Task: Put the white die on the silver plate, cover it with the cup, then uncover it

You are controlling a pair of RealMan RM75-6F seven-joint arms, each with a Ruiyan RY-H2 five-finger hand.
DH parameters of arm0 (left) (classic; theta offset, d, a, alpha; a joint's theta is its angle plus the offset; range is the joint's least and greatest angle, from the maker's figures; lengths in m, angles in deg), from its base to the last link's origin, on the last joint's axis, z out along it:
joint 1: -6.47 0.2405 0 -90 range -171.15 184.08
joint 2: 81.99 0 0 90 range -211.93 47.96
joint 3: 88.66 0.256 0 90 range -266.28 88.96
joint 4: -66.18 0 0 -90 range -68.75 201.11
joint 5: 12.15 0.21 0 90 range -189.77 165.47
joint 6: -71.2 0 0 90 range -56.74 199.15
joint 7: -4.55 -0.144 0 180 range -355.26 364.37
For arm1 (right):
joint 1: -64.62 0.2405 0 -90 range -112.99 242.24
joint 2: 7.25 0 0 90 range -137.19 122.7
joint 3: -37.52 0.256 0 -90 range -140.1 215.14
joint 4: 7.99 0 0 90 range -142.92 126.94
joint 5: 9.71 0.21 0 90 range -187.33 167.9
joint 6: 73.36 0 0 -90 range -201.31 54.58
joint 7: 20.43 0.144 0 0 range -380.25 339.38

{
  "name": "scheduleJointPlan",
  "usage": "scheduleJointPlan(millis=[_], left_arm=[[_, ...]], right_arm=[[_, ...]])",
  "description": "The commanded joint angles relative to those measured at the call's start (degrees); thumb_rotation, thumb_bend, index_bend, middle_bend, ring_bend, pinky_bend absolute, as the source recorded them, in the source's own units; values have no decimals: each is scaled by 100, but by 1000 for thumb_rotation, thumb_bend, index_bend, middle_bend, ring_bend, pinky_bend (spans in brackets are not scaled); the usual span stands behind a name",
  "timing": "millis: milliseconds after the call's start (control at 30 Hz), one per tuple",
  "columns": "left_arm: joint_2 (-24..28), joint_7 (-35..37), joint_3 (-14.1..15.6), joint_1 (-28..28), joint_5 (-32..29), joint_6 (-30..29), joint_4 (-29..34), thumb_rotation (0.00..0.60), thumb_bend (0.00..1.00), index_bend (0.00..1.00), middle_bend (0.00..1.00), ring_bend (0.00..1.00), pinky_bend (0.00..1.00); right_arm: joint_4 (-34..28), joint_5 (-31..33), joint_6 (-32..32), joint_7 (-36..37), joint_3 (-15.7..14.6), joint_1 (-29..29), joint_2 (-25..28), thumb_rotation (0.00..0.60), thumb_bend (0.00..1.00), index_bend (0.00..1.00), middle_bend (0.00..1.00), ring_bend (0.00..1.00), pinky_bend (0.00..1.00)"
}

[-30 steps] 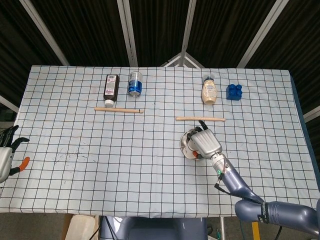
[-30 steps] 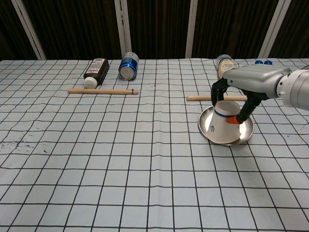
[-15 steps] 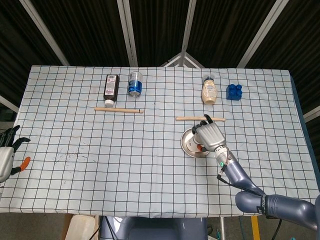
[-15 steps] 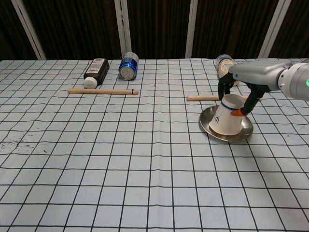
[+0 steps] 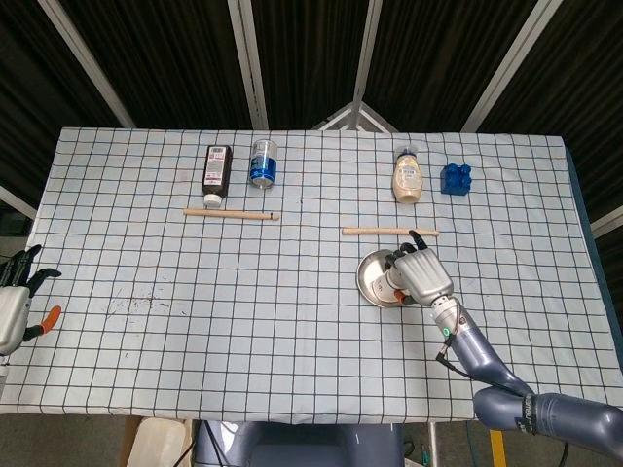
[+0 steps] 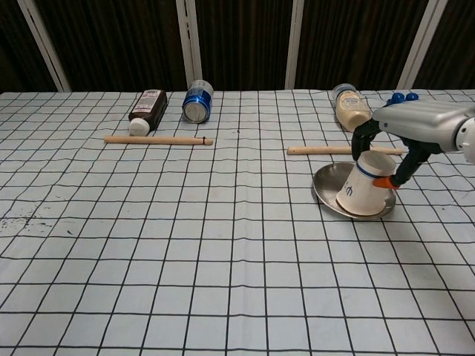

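Note:
A silver plate [image 6: 326, 185] [image 5: 370, 272] lies right of the table's centre. On it a white paper cup [image 6: 365, 189] with a blue band stands mouth down, tilted, its rim lifted on one side. My right hand [image 6: 404, 130] [image 5: 423, 274] grips the cup from above, with fingers [image 6: 361, 141] on the far side and the orange-tipped thumb on the near side. No white die shows in either view; the cup and hand hide that spot. At the far left table edge my left hand [image 5: 12, 304] hangs with its fingers apart and holds nothing.
Along the back lie a brown bottle [image 6: 147, 110], a blue can [image 6: 197, 101], a sauce bottle [image 6: 350, 110] and a blue brick [image 5: 456, 178]. One wooden stick [image 6: 158, 139] lies at the left. Another stick [image 6: 326, 150] lies just behind the plate.
My right hand has moved right and taken the cup with it, still mouth down. The plate has slid a little to the right. The left hand has stayed put.

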Motion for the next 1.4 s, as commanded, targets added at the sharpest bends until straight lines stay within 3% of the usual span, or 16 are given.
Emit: scheduleJointPlan(millis=[33,467,867,1400], left_arm=[[-3,-10,2,-2,-2,4,0,600,467,295,0,0,99],[19,0,0,8,-17,-2,14,600,468,298,0,0,99],[2,-47,-2,-4,-35,17,4,600,467,301,0,0,99],[1,-93,18,-4,-22,21,42,600,468,302,0,0,99]], right_arm=[[-53,-132,-114,-1,-78,-91,-17,600,357,457,457,235,0],[443,57,150,71,215,89,-344,600,357,458,457,235,0],[840,0,189,366,275,15,-359,600,357,464,457,235,0],[177,-759,-389,402,-178,-501,-38,600,358,464,457,235,0]])
